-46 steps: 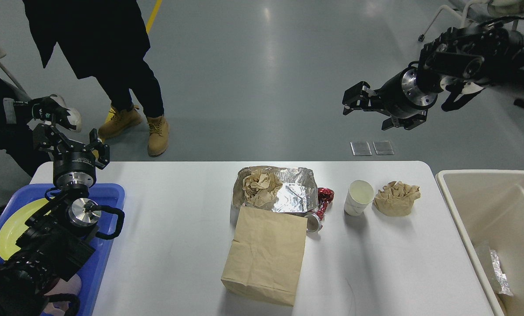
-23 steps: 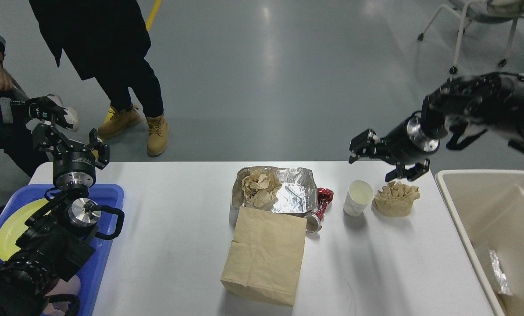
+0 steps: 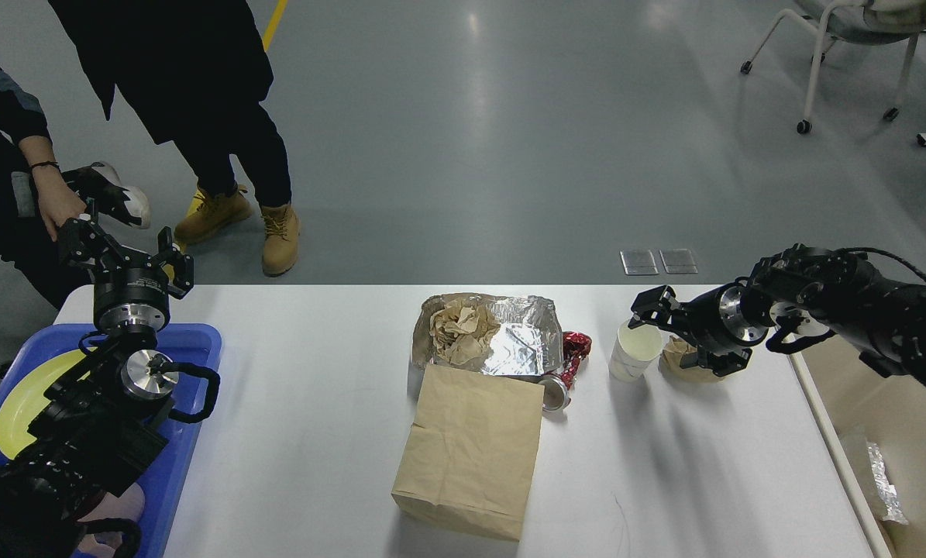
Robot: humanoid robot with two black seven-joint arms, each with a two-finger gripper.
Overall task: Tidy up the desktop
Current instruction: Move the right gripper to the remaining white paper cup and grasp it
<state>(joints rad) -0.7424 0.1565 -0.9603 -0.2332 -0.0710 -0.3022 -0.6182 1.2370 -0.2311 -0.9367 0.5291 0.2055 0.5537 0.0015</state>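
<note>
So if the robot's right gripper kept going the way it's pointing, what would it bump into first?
Most likely the white cup. The right gripper points left, open, with the cup right at its fingertips and the crumpled brown paper beside it. Depth is hard to judge, so it might pass above the rim.

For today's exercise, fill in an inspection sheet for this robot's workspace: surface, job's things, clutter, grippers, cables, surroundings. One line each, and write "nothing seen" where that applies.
Surface: white desktop, bare areas look clean.
Job's things: the desktop only.
Clutter: flat paper bag, foil tray holding crumpled brown paper, crushed red can, white paper cup, brown paper wad partly hidden by the arm.
Grippers: left gripper open above the blue tray; right gripper open, low by the cup and wad, contact unclear.
Cables: black cable loops on both arms; nothing seen on the desktop.
Surroundings: beige bin at right, two people at far left, wheeled chair beyond.
</note>
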